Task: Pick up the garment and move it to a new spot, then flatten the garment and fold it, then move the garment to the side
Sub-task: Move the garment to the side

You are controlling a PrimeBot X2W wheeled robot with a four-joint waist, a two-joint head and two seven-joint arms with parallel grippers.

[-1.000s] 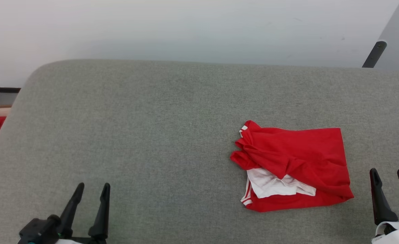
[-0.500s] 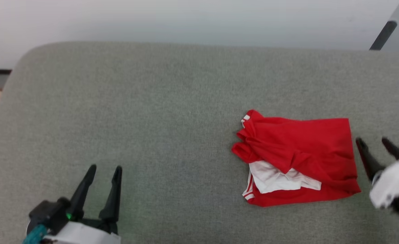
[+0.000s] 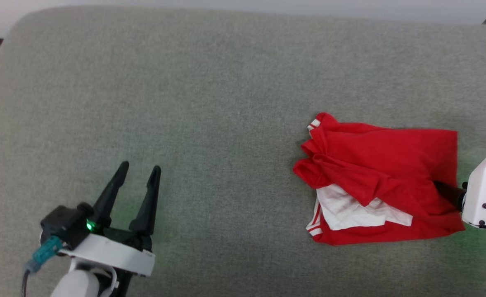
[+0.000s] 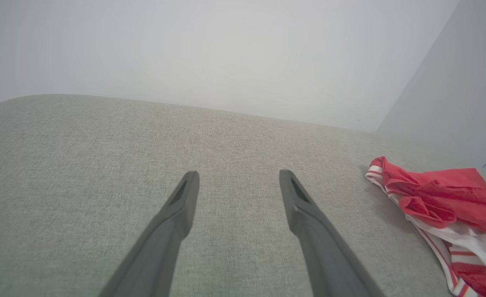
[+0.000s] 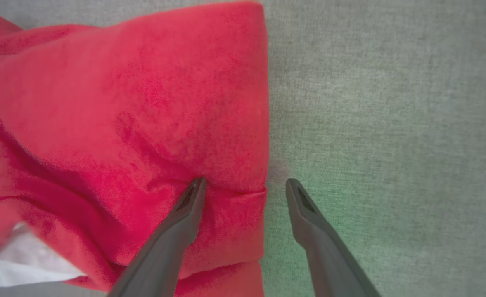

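Since a second ago our right gripper (image 5: 246, 181) has swung in from the lower right of the head view to the right edge of the garment (image 3: 375, 181). Our head camera has tipped downward too, so the whole head picture has shifted; the garment keeps its shape on the grey cushion (image 3: 226, 103).

We see the garment right of the cushion's middle, bunched into a rough rectangle, red cloth on top. A white sleeve (image 3: 358, 212) with red-and-white striped trim shows at its near left corner.

In the right wrist view the right gripper's jaws stand spread astride the garment's edge: one finger (image 5: 185, 214) lies over the red cloth, its tip at a small crease, the other over bare grey fabric just beside the hem. We cannot tell whether the tips press down; they pinch nothing. In the head view the white wrist housing (image 3: 484, 194) sits at the right border, just beside the garment.

Our left gripper (image 3: 140, 166) hangs over bare cushion at the lower left, well apart from the garment, jaws spread and holding nothing. Its wrist view shows the garment off to the right.
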